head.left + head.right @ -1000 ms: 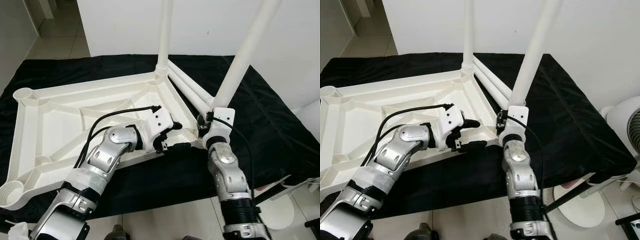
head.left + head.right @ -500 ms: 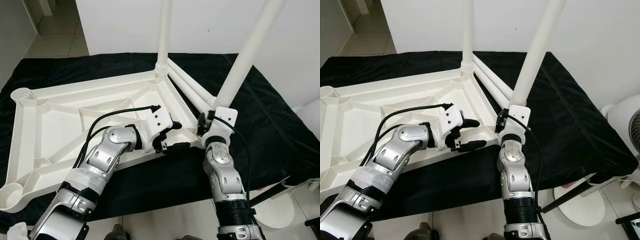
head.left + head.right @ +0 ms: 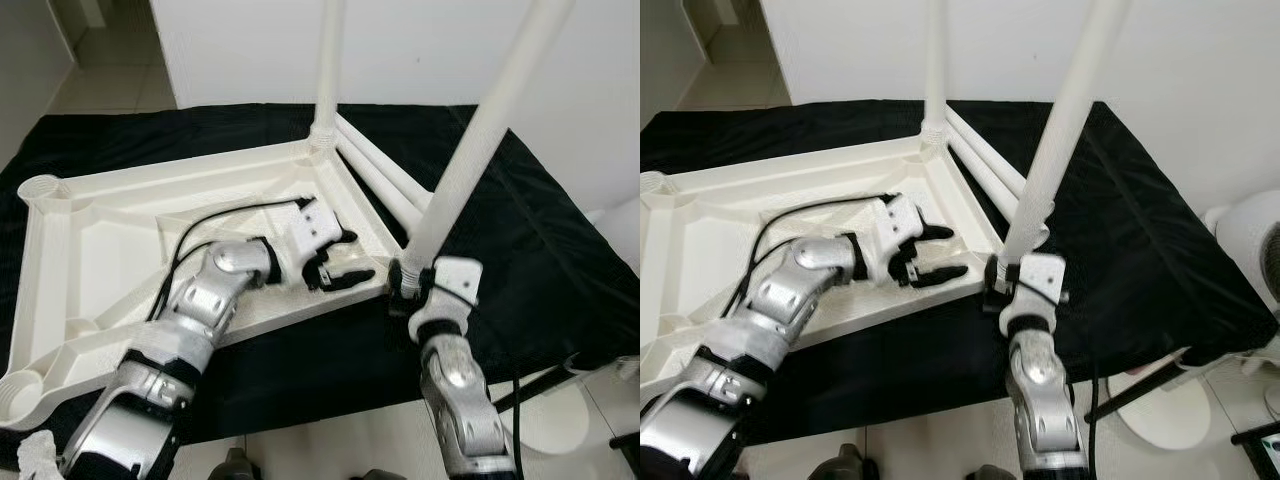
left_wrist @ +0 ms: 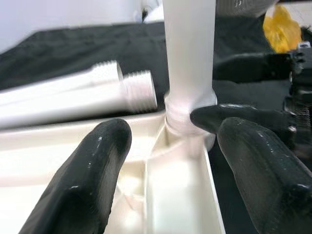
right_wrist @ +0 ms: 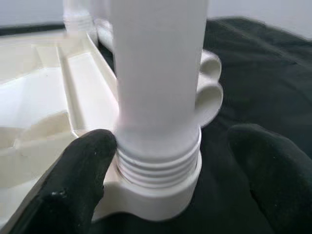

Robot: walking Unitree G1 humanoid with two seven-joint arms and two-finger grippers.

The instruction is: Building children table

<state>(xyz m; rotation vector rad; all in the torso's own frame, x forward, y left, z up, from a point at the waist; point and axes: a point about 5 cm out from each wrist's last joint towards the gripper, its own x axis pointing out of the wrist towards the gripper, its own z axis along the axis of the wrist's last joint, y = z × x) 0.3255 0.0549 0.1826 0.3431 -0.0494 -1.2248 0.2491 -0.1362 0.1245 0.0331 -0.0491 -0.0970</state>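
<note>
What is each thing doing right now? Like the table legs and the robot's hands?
Tabletop: upside down on the black cloth.
Far leg: standing upright in its corner socket.
Near leg: standing in its corner socket, threads partly showing.
Two spare legs: lying on the cloth.
Right gripper: open around the near leg's base.
Left gripper: open, over the tabletop.
</note>
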